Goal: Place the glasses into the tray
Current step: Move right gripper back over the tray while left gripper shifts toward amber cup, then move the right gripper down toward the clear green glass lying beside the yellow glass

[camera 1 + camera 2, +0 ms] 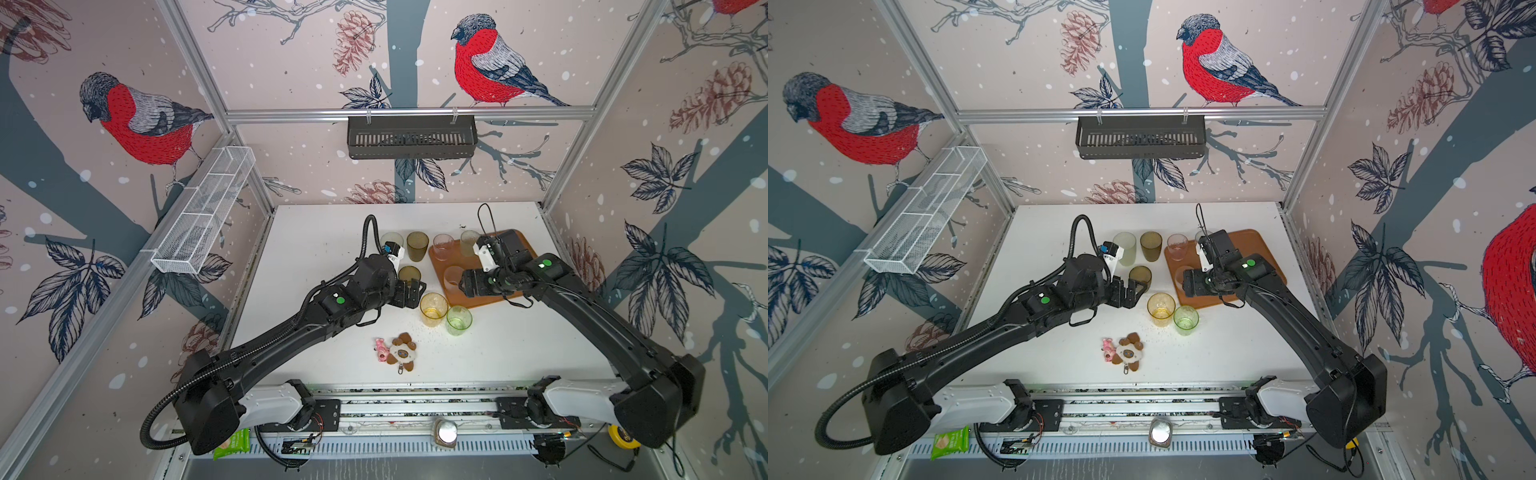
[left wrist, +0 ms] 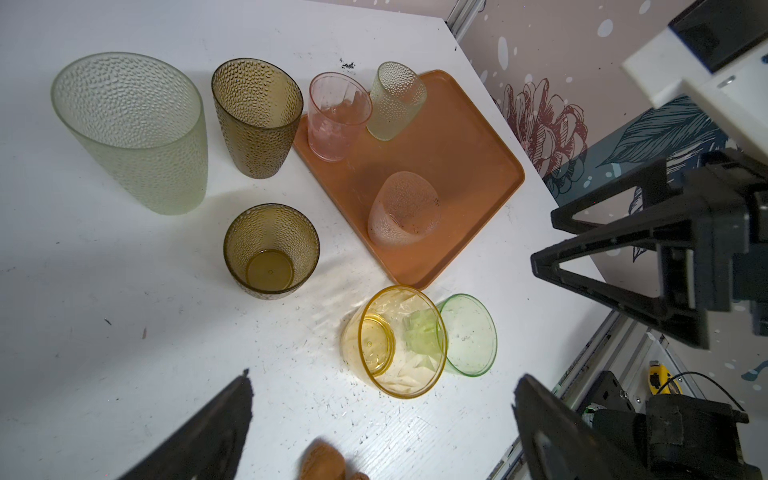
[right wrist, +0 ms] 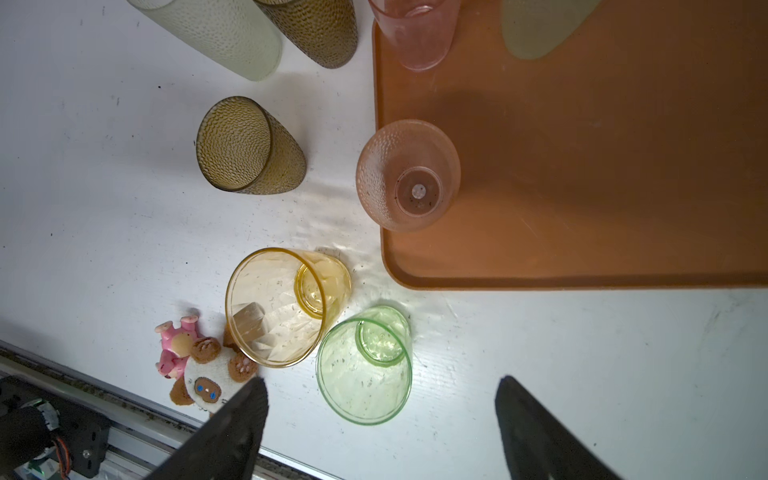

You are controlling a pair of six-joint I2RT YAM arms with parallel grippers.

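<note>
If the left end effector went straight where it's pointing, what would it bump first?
Probably the yellow glass, just ahead of the left end effector, though depth is unclear.

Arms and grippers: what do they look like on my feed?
Both matte black with white base links. Left arm carries a ribbed black conduit; right arm a thin black cable loop. Each has a green dot sticker and white wrist camera. Left gripper and right gripper: black triangular open-frame fingers.
</note>
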